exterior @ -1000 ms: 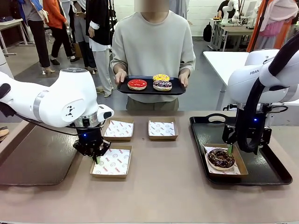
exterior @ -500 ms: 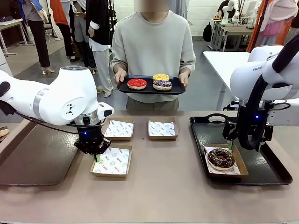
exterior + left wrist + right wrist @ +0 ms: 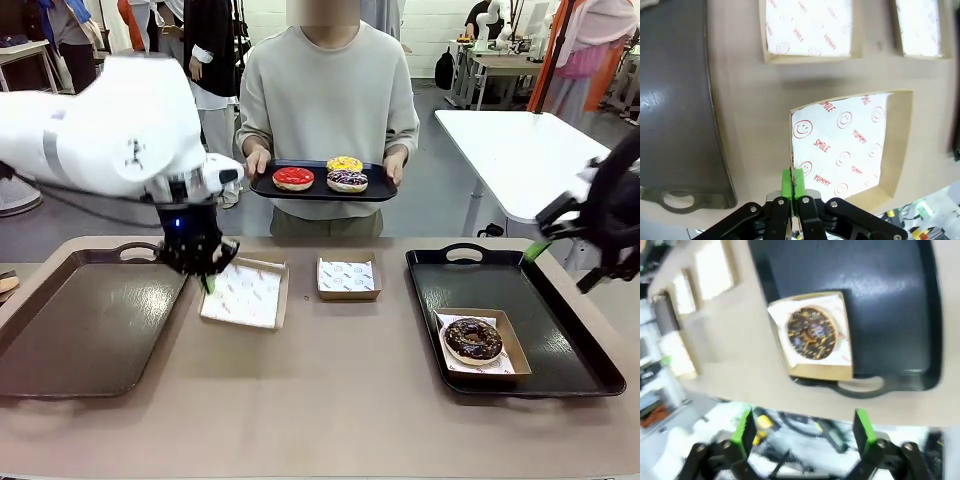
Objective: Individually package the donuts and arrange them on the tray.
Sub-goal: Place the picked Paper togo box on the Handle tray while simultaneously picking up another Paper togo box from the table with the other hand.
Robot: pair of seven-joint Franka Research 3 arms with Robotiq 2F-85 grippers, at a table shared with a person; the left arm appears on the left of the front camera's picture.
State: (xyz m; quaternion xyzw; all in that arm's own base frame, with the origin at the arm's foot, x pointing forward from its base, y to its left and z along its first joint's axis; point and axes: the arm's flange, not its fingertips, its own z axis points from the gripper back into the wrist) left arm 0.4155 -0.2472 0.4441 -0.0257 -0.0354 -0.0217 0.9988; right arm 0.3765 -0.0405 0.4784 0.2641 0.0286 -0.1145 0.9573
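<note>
The chocolate-brown donut (image 3: 473, 339) (image 3: 811, 333) lies in a paper-lined box on the right black tray (image 3: 520, 280). Across the table, a person holds a small black tray (image 3: 324, 192) carrying the red donut (image 3: 294, 179), the yellow donut (image 3: 345, 165) and the purple donut (image 3: 348, 182). My left gripper (image 3: 205, 277) (image 3: 791, 183) is shut on the edge of an empty lined box (image 3: 245, 294) (image 3: 845, 145), which hangs tilted above the table. At the far right, my right gripper (image 3: 560, 264) (image 3: 804, 429) is open, high and well back from the chocolate donut.
An empty black tray (image 3: 90, 330) (image 3: 675, 100) lies at the left. Another empty lined box (image 3: 348, 277) sits mid-table at the back, and in the left wrist view two boxes (image 3: 810, 27) (image 3: 920, 25) lie beyond the held one.
My left gripper has lifted the front box off the table and carried it up and back. My right arm has pulled away from the donut box to the far right.
</note>
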